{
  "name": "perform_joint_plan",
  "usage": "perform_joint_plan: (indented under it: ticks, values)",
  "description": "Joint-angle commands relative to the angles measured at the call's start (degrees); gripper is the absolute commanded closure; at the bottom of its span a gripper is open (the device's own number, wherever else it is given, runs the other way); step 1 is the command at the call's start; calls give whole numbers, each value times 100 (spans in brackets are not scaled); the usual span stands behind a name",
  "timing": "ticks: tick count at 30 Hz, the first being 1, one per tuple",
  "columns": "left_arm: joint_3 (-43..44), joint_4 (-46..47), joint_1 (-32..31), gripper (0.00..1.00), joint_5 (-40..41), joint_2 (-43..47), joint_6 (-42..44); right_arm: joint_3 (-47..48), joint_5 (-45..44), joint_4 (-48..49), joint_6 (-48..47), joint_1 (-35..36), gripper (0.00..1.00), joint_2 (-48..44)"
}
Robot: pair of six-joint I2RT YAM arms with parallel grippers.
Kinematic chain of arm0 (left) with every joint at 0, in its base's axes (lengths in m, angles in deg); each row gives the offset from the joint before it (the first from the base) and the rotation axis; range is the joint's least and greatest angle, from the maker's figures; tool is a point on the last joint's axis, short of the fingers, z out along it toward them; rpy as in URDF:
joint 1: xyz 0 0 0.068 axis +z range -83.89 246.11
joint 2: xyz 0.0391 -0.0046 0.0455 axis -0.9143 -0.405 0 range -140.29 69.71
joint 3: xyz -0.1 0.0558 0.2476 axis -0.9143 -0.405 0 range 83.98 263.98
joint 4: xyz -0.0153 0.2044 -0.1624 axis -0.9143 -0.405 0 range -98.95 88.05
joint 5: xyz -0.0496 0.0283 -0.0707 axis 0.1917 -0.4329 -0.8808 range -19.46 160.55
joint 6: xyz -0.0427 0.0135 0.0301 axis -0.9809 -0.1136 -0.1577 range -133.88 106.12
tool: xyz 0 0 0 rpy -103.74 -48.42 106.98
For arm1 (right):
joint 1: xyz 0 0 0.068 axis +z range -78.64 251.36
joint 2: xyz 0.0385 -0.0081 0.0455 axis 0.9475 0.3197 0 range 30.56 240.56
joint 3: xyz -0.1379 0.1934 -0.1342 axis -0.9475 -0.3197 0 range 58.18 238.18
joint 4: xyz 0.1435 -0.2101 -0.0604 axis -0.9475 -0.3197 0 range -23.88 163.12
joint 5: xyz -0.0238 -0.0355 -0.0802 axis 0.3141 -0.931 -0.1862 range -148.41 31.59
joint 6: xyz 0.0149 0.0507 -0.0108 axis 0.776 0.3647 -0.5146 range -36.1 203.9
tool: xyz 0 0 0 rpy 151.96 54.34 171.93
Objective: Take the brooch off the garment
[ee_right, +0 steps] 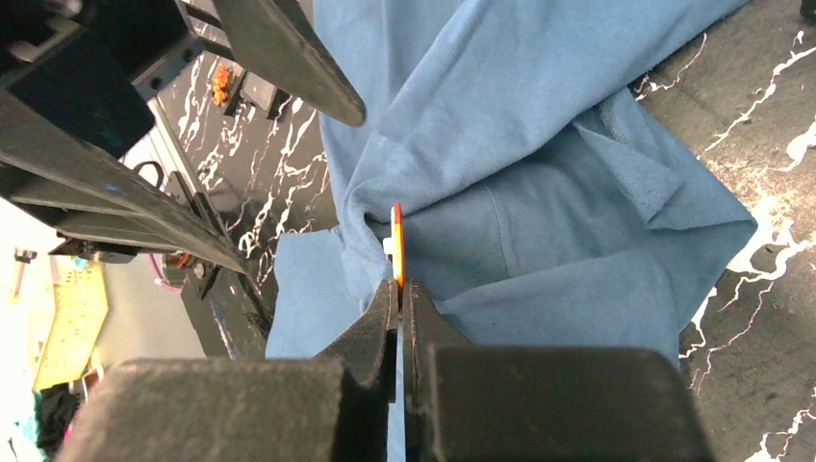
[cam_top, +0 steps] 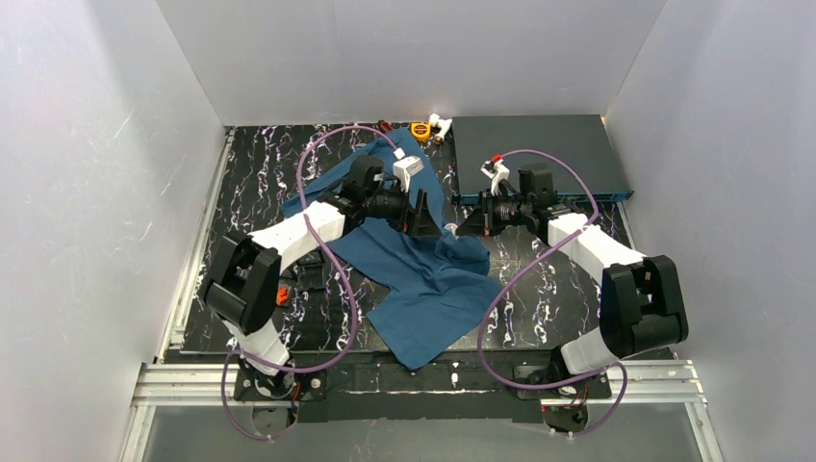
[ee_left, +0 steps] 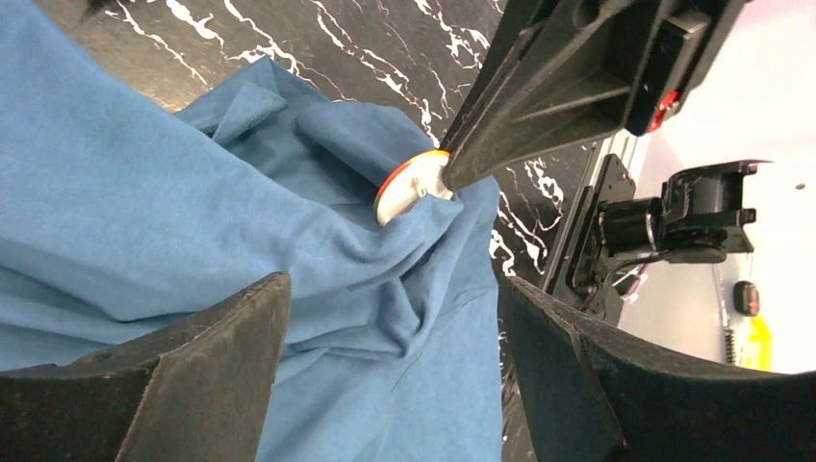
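Observation:
The teal-blue garment (cam_top: 423, 279) lies crumpled on the black marbled table, also in the left wrist view (ee_left: 144, 192) and the right wrist view (ee_right: 539, 144). The brooch (ee_left: 409, 188) is a round white disc with an orange rim on a raised fold of cloth; the right wrist view shows it edge-on (ee_right: 396, 241). My right gripper (ee_right: 399, 289) is shut on the brooch's edge; its tip shows in the left wrist view (ee_left: 457, 168). My left gripper (ee_left: 390, 289) is open wide just over the cloth beside the brooch, jaws either side of a fold. Both grippers meet mid-table (cam_top: 420, 217) (cam_top: 473, 223).
A flat dark grey box (cam_top: 534, 154) lies at the back right. Small yellow (cam_top: 420, 128) and white (cam_top: 441, 123) items sit at the back edge. A small orange item (cam_top: 281, 295) lies near the left arm. White walls close in three sides.

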Motion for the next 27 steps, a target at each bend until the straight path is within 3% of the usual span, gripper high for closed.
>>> perform_joint_plan:
  ticks: [1, 13, 22, 27]
  values:
    - [406, 92, -160, 21, -43, -158, -490, -35, 98, 356, 210, -10, 99, -220]
    - [595, 130, -336, 26, 215, -561, -594, -103, 155, 469, 379, -10, 99, -290]
    - [739, 112, -358, 45, 224, -798, -617, -152, 185, 695, 431, -10, 99, -351]
    - [794, 112, -369, 48, 204, -862, -675, -175, 196, 708, 432, -10, 99, -369]
